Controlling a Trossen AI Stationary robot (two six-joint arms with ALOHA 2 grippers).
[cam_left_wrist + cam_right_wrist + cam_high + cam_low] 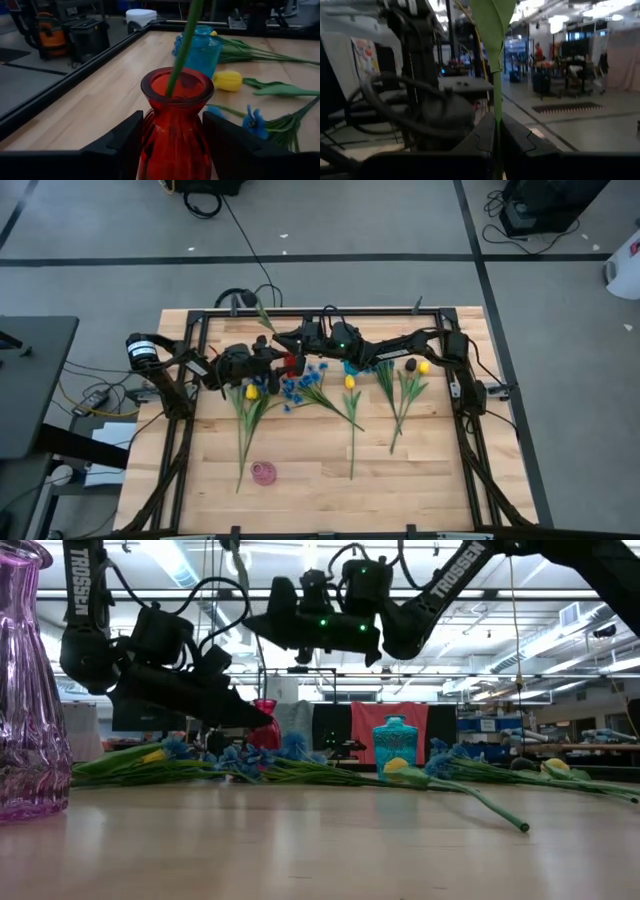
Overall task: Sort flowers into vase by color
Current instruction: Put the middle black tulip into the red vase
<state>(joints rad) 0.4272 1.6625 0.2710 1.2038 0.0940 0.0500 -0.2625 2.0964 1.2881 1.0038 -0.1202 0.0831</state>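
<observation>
Straddling a ribbed red glass vase (176, 131), left claw (172, 145) open; right claw (496, 150) pinches a thin stem (497, 107).

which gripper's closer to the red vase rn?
Left. The left gripper straddles the red vase, fingers either side. The right gripper hangs above it, shut on a green stem entering the vase mouth.

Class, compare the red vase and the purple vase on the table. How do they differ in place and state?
The red vase stands between the left gripper fingers with a green stem in its mouth; the purple vase stands alone, near the table's front edge, with no stem showing. The red one sits among the flowers; the purple one sits apart. Both are upright glass.
</observation>
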